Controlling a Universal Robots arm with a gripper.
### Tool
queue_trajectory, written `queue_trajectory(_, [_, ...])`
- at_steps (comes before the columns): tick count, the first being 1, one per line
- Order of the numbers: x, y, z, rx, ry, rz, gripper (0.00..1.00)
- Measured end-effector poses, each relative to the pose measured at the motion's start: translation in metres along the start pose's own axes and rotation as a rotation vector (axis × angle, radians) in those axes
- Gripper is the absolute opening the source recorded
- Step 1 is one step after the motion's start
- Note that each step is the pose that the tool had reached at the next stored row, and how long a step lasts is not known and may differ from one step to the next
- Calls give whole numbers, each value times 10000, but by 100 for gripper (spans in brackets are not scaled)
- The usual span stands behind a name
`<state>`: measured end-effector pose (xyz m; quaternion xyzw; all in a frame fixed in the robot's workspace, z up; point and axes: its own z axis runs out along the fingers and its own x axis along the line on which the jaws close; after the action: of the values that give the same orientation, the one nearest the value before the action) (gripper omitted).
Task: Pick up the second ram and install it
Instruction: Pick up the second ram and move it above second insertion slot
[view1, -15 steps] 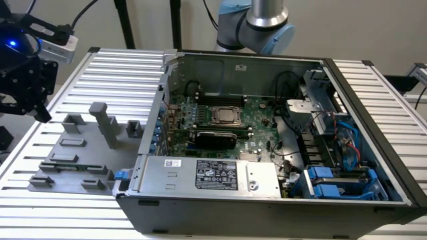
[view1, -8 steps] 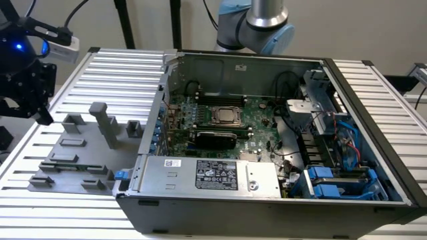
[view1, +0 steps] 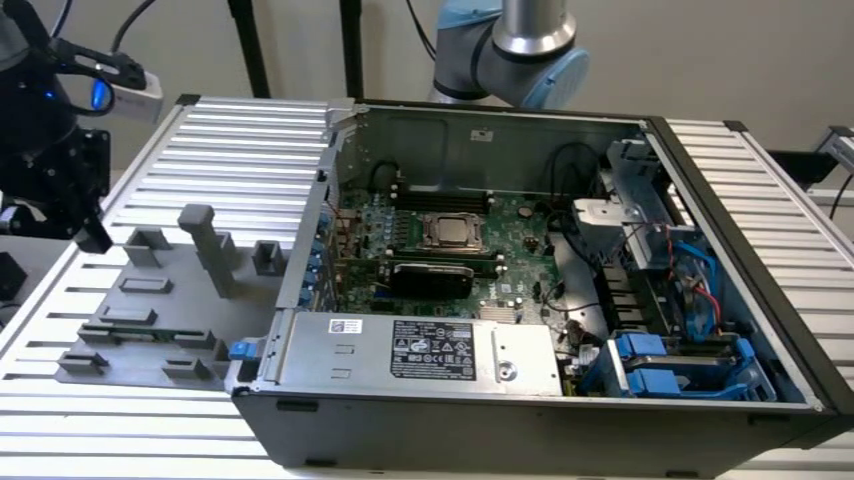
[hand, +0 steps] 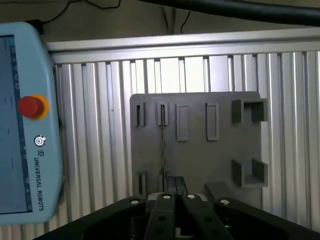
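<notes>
The ribbed aluminium surface is largely covered by an open black computer case. Bare ribs are left around the flat grey plastic holder plate at lower left, just beside the case. At the left edge the black gripper is held closed and empty. The thin green ram stick is seated on edge in the plate.
</notes>
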<state>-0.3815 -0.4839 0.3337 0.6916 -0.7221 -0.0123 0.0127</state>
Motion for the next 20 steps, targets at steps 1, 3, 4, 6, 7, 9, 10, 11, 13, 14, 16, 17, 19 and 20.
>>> queue_trajectory(1, [0, 0, 1, 8, -80, -79, 11])
queue_trajectory(3, [0, 1, 2, 10, -127, -100, 11])
queue_trajectory(4, [0, 0, 3, 11, -128, -101, 11])
queue_trajectory(6, [0, 0, 3, 11, -128, -104, 12])
queue_trajectory(7, [1, 0, 4, 12, -129, -104, 17])
queue_trajectory(9, [3, 0, 14, 14, -130, -104, 24])
queue_trajectory(10, [5, -1, 27, 13, -129, -105, 29])
queue_trajectory(11, [7, -1, 45, 14, -129, -104, 29])
queue_trajectory(13, [14, 1, 81, 15, -128, -104, 42])
queue_trajectory(14, [18, 2, 99, 16, -129, -104, 42])
queue_trajectory(16, [28, 7, 135, 15, -128, -104, 42])
queue_trajectory(17, [32, 9, 154, 16, -129, -104, 42])
queue_trajectory(19, [41, 13, 189, 15, -128, -104, 42])
queue_trajectory(20, [45, 15, 209, 15, -128, -105, 42])
